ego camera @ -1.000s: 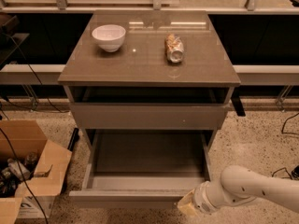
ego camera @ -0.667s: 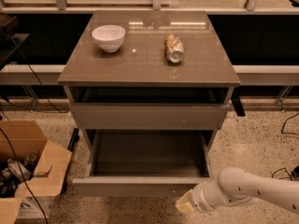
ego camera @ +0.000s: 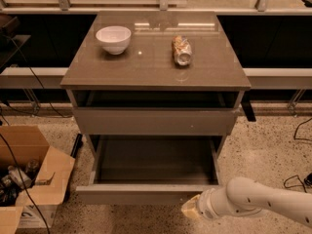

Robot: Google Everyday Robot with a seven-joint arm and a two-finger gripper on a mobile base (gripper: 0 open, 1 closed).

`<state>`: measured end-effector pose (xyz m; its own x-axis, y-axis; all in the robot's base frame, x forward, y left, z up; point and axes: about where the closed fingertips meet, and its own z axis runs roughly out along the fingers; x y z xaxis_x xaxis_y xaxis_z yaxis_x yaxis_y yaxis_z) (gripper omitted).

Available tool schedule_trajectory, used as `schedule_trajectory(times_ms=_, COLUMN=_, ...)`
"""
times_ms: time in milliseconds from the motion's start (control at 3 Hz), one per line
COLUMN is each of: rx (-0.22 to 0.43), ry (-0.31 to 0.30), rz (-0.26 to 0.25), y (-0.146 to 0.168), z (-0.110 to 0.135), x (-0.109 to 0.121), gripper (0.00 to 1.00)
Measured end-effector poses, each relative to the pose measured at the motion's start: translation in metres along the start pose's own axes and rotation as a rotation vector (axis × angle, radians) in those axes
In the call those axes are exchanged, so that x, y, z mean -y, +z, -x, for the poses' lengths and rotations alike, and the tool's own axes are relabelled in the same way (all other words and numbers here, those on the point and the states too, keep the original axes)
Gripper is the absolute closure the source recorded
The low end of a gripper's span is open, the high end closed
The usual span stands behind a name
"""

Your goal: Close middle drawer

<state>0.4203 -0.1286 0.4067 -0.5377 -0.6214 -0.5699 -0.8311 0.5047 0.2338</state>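
Beside the flat grey middle drawer (ego camera: 141, 194) sits the end effector (ego camera: 190, 209).

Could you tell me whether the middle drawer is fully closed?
No, the middle drawer stands pulled out, floor showing, with the gripper low by its front panel's right end.

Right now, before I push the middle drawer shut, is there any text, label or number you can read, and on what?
Nothing here can be read.
Crushed can: print too blurred to read.
Cardboard box: dark mark on its front, unreadable.
Middle drawer: plain, no markings.
Gripper, low by the drawer's front right corner: no markings visible.
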Motion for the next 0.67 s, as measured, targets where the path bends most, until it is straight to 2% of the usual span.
schedule_trajectory(times_ms=333, rx=0.052, ry=-0.051, rz=-0.087, y=0.0129, z=0.0206, x=0.0318, gripper=1.00)
schedule_trajectory(times_ms=667, rx=0.059, ry=-0.059, rz=-0.095, y=0.0147, z=0.0239, x=0.0359, gripper=1.00)
